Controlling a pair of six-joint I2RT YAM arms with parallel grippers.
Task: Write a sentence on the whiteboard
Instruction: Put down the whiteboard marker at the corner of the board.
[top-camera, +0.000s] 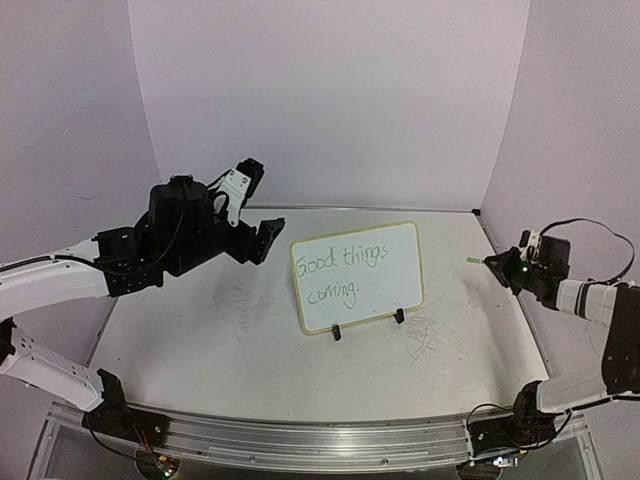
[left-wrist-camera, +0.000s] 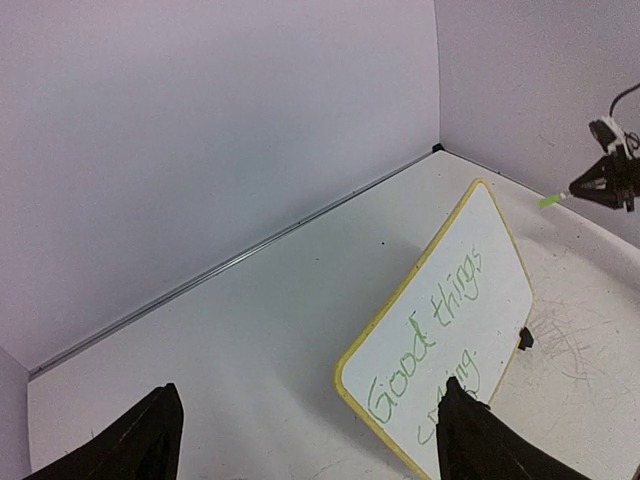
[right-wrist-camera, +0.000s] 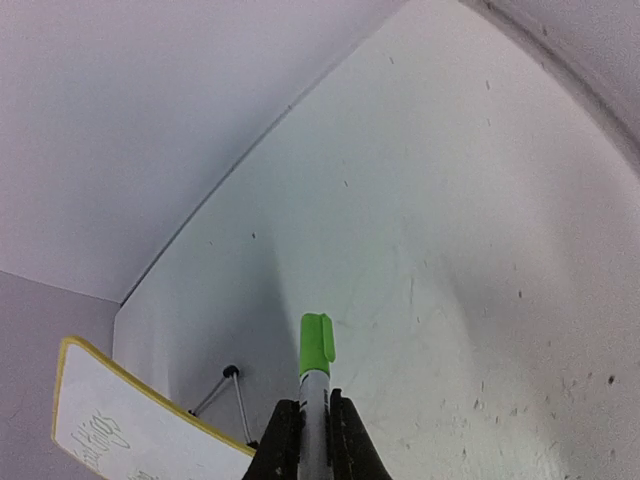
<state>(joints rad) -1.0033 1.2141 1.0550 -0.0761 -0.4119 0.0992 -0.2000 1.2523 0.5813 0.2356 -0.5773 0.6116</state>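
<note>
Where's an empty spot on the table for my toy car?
Biggest bare patch: near left of the table, between the left gripper, the whiteboard and the front rail. Also the strip behind the whiteboard up to the back wall. Tighter on the right, where the right gripper holds the marker.

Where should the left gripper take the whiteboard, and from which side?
Its left yellow rim, near the top, approached from the left. The whiteboard is thin and stands on two clip feet, so that free edge should slip between the fingers of the open left gripper.
</note>
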